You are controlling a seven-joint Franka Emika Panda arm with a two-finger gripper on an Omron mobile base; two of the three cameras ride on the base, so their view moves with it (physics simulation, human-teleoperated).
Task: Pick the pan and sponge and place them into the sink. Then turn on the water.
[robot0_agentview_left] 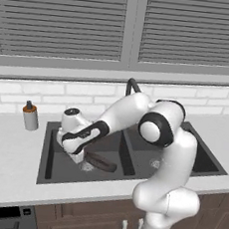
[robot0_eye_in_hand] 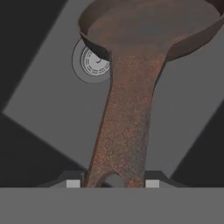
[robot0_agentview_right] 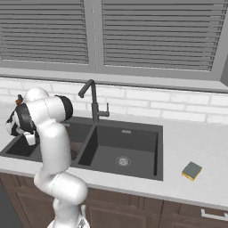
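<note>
Round shallow dark brown frying pan (robot0_eye_in_hand: 148, 30) w/ long thin brown handle is held by the gripper above the floor of the left basin of the large dark grey double-basin sink (robot0_agentview_left: 48, 149). In hand view its long axis runs from the bowl at top down along the handle to the hole-end at bottom centre, i.e. handle points straight back at the hand, bowl away from it. Bowl edge overlaps part of the round metal drain (robot0_eye_in_hand: 89, 65) on the basin floor. In left base view the pan (robot0_agentview_left: 101, 161) shows as a dark shape low in the basin, just right of the hand, lying roughly left-right.

Two-finger gripper (robot0_eye_in_hand: 113, 183) is down in the left basin; its small pale grey tips flank the handle's hole-end, close either side. They're pinching it.

Small rectangular sponge (robot0_agentview_right: 192, 170), grey-green top, yellow-orange side, lies flat on the counter right of the sink, well apart from pan. Tall dark gooseneck faucet (robot0_agentview_right: 91, 100) stands behind the divider betw. basins.
</note>
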